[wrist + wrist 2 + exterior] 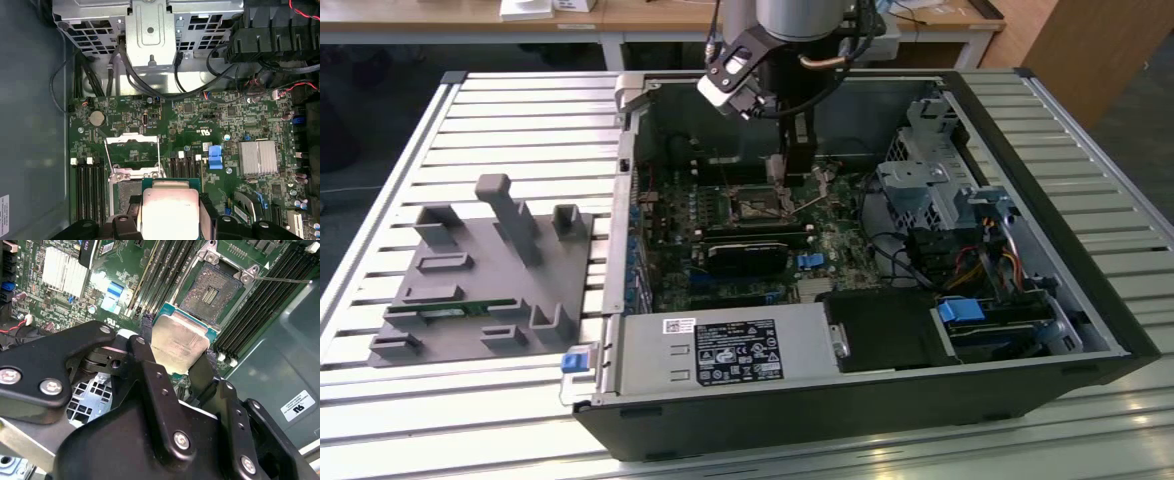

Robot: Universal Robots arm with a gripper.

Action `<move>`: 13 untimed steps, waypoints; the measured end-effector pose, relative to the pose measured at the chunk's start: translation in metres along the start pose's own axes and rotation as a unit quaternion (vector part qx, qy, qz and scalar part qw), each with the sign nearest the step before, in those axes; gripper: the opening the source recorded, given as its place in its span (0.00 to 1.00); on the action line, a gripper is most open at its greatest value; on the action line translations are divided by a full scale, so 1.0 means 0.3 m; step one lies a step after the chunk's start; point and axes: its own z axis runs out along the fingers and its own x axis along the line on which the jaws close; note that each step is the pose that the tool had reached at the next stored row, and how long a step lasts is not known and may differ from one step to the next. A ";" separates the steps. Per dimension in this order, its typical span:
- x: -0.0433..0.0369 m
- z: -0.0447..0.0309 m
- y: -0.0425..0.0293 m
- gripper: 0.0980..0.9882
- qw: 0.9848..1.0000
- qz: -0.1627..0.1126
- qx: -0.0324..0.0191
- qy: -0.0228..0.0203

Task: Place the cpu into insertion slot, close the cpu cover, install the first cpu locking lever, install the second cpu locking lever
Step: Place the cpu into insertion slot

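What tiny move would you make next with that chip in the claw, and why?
Probably slide the gripper sideways until the cpu hangs squarely over the socket. In the second wrist view the fingers clamp the cpu beside the socket, not over it, and the socket lies open with its contacts bare.

Small square cpu [180, 342]: dull silvery-tan metal lid, matt, with a green board edge. Black gripper [178, 341]: matt links, bright steel screws. Thin silvery metal cpu cover [131, 140]: bare, shiny. Green motherboard [200, 125]: slight gloss. Finned heatsink [257, 157]: pale satin metal. Slatted worktop [520, 110]: brushed metal.
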 end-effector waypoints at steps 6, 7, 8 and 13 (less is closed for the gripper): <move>0.000 0.008 -0.001 0.50 1.000 0.000 0.000 0.000; 0.000 0.009 -0.001 0.50 1.000 0.000 0.000 0.000; 0.000 0.011 -0.001 0.50 1.000 0.000 0.000 0.000; 0.000 0.017 -0.002 0.50 1.000 0.000 0.000 0.000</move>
